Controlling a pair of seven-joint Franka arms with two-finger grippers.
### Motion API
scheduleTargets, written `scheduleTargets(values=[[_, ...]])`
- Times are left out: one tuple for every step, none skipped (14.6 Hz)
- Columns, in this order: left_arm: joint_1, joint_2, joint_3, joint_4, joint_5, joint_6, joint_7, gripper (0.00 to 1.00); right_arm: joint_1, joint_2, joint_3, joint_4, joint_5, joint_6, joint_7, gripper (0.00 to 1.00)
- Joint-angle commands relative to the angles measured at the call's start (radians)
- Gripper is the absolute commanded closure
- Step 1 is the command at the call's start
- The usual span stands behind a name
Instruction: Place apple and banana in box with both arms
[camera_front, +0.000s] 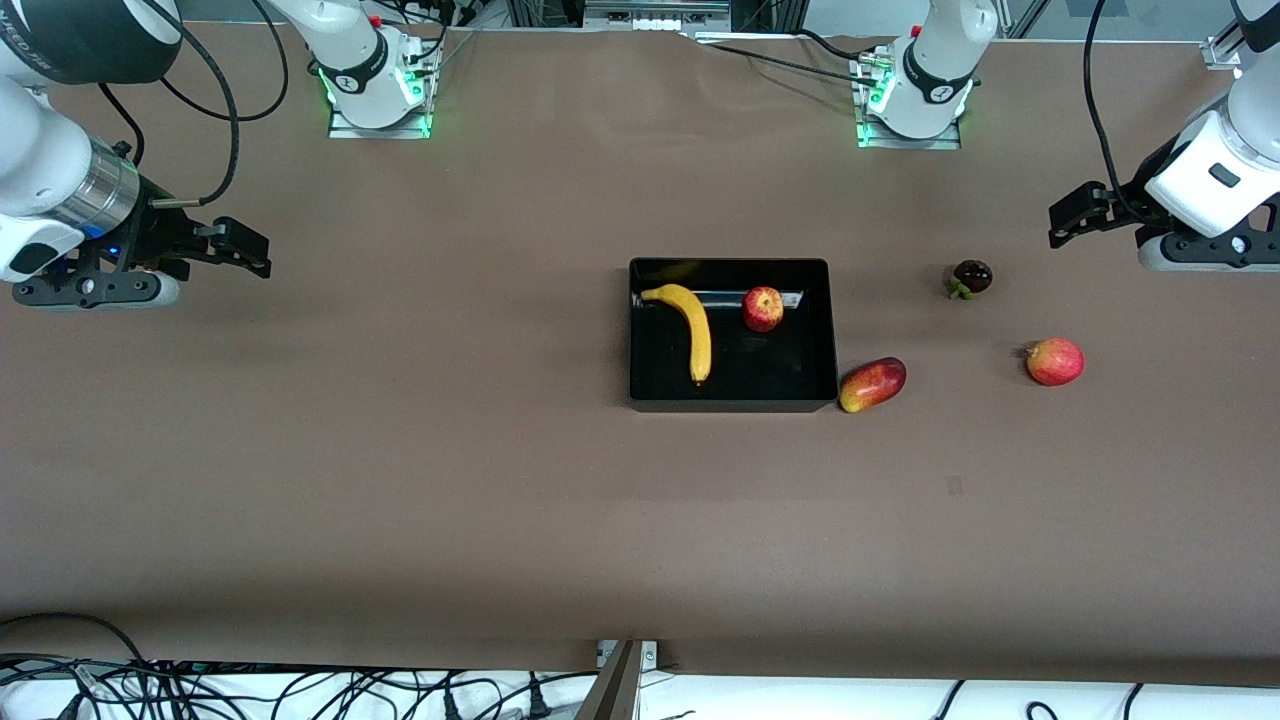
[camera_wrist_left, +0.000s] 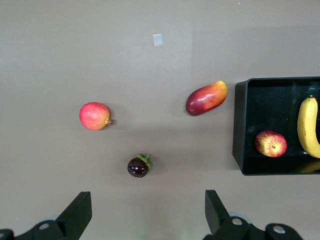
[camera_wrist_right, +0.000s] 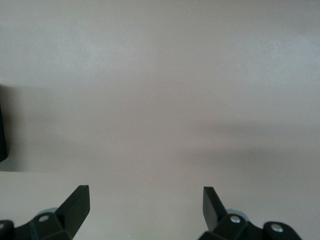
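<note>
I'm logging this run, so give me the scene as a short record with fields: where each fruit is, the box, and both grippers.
box: black tray mid-table
banana: banana lies in the box, toward the right arm's end
apple: apple in the box, beside the banana, apart from it
mango-like fruit: red-and-yellow fruit on the table, at the box's corner nearer the front camera
dark fruit: small dark fruit on the table, toward the left arm's end
red-orange fruit: round fruit on the table, nearer the camera than the dark fruit
left gripper: left gripper open, holding nothing, waits
right gripper: right gripper open over bare table, waits
</note>
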Motion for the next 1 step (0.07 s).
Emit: scheduleTargets(values=[[-0.004, 0.038, -0.004, 0.066, -0.008, -0.051, 0.016, 0.0, -0.015, 0.003, 0.016, 0.012, -0.011, -0.001, 0.008, 0.0]])
